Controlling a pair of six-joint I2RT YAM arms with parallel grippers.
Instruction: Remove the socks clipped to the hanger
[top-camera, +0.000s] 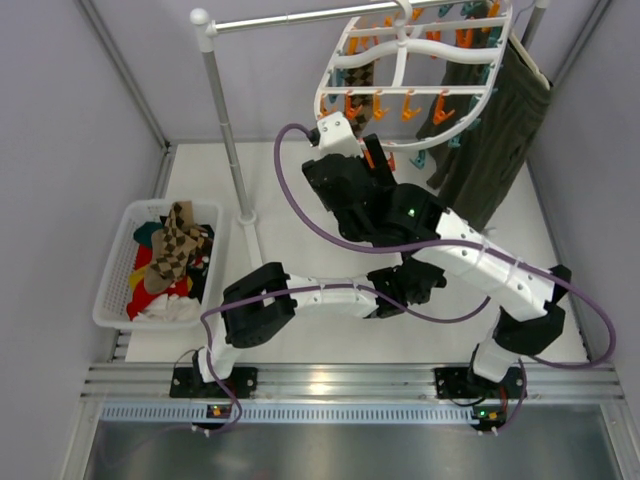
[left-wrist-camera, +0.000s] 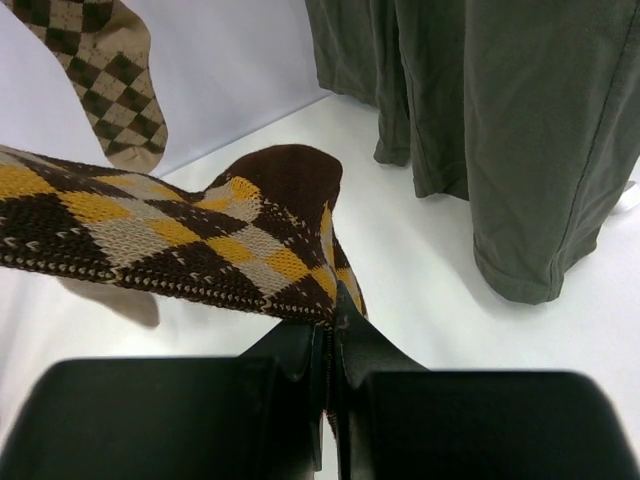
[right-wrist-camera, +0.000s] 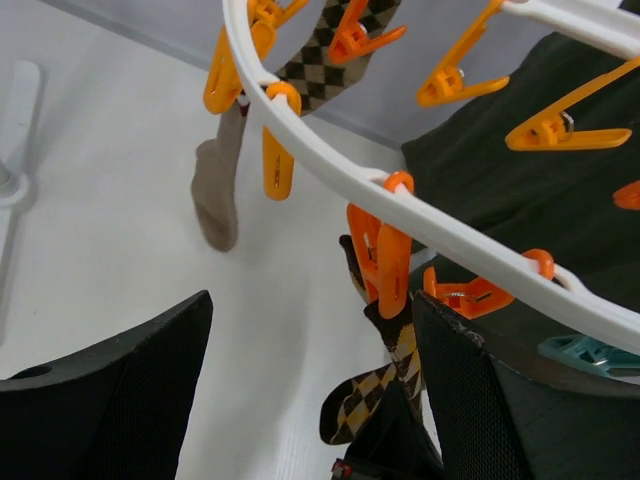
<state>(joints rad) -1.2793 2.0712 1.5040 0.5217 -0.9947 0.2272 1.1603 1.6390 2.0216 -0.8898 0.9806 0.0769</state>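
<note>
The white oval hanger (top-camera: 400, 50) with orange and teal clips hangs from the rail at the top. In the right wrist view its rim (right-wrist-camera: 330, 150) crosses above my open right gripper (right-wrist-camera: 312, 300). An orange clip (right-wrist-camera: 385, 265) pinches a dark brown and yellow argyle sock (right-wrist-camera: 365, 400) just beside the right finger (right-wrist-camera: 460, 380). My left gripper (left-wrist-camera: 332, 310) is shut on that sock's lower end (left-wrist-camera: 150, 235), which is stretched out sideways. A tan argyle sock (right-wrist-camera: 305, 65) is also clipped to the hanger (left-wrist-camera: 100, 60). In the top view the right gripper (top-camera: 365, 150) reaches under the rim.
The large olive garment (top-camera: 500, 130) hangs close to the right of the hanger (left-wrist-camera: 500, 130). The white rail stand's pole (top-camera: 228, 130) rises at the left. A white basket (top-camera: 115, 250) holding several socks sits at the far left of the table.
</note>
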